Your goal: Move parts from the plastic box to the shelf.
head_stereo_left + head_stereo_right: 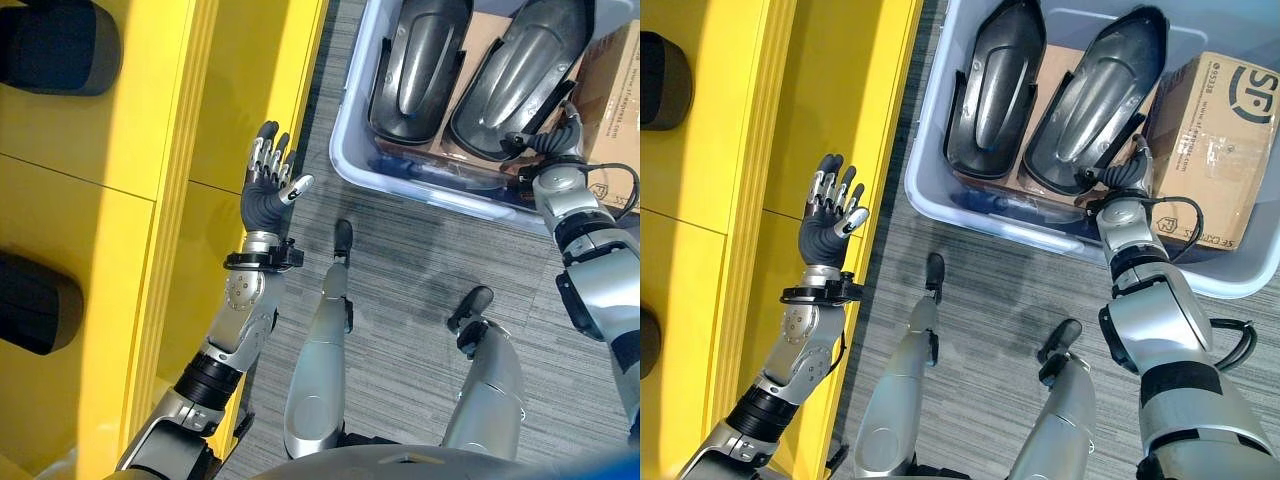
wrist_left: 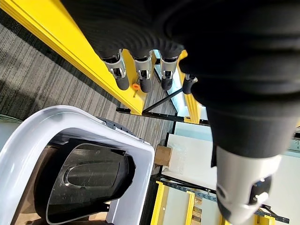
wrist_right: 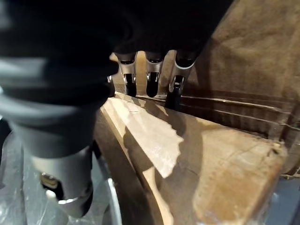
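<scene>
**Left hand raised at the shelf, right hand down in the box**

On the far left stands the yellow shelf [image 1: 150, 120], with dark parts [image 1: 55, 45] already lying in its compartments — one higher up, another [image 1: 35, 300] lower down. Beside the shelf's front edge the left hand [image 1: 830, 215] is held up above the grey carpet [image 1: 400, 270], fingers straight and spread, holding nothing; its wrist view shows the fingers [image 2: 140, 77] extended in a row past the yellow shelf frame.

Further right sits the pale plastic box [image 1: 940, 190]. Inside it two dark moulded parts lie side by side on brown cardboard — one [image 1: 995, 85] nearer the shelf, the other [image 1: 1090, 95] just beside it. Next comes a taped cardboard carton [image 1: 1210, 140] at the box's right end.

The right hand [image 1: 1125, 170] reaches into the box at the near end of the second part, between it and the carton. Its fingers [image 3: 150, 79] point down against cardboard in the wrist view; they are spread and grip nothing.
</scene>
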